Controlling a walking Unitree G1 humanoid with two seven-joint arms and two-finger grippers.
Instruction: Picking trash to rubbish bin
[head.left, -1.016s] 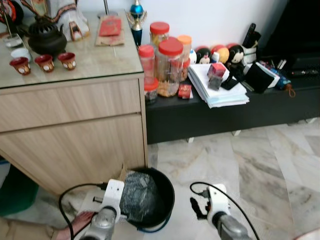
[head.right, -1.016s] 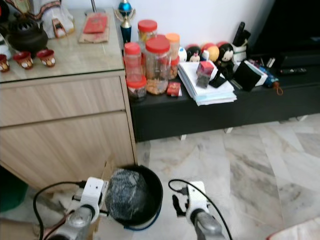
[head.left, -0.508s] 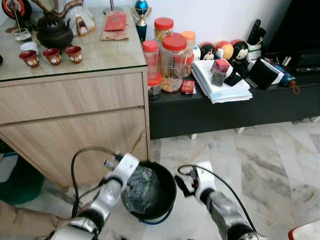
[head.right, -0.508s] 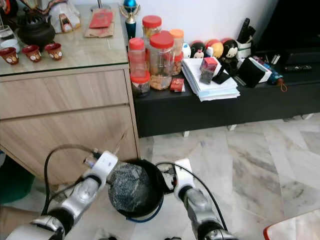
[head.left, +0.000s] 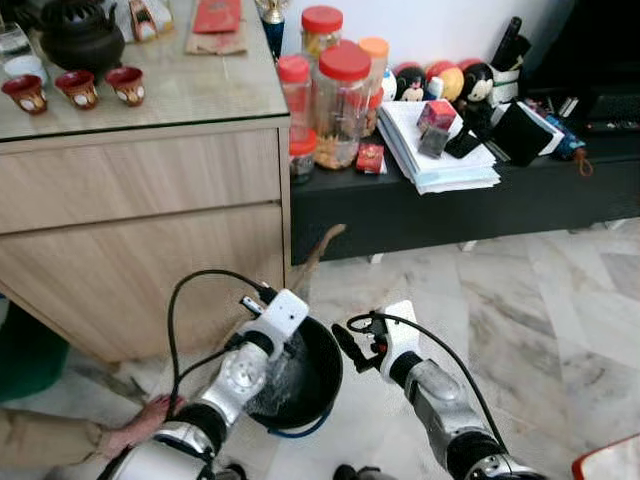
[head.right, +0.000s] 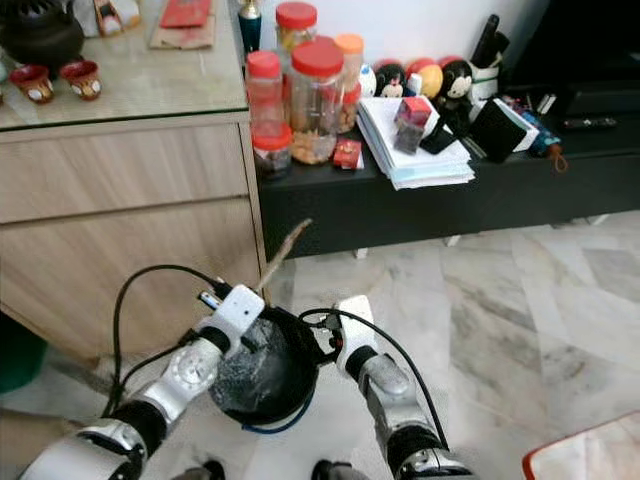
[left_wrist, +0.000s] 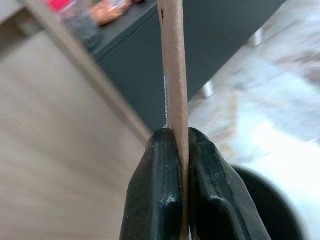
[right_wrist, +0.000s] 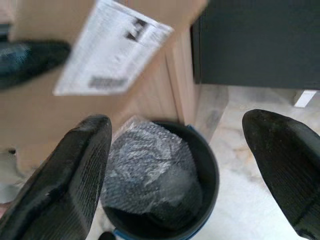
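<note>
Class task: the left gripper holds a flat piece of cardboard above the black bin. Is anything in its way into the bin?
Yes. A wad of bubble wrap already takes up much of the bin, right under the cardboard that the left gripper pinches. The open right gripper sits at the bin's right rim.

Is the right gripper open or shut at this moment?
Open. In the right wrist view its two fingers stand wide apart with nothing between them, the bin seen through the gap. The right gripper hovers beside the bin.
</note>
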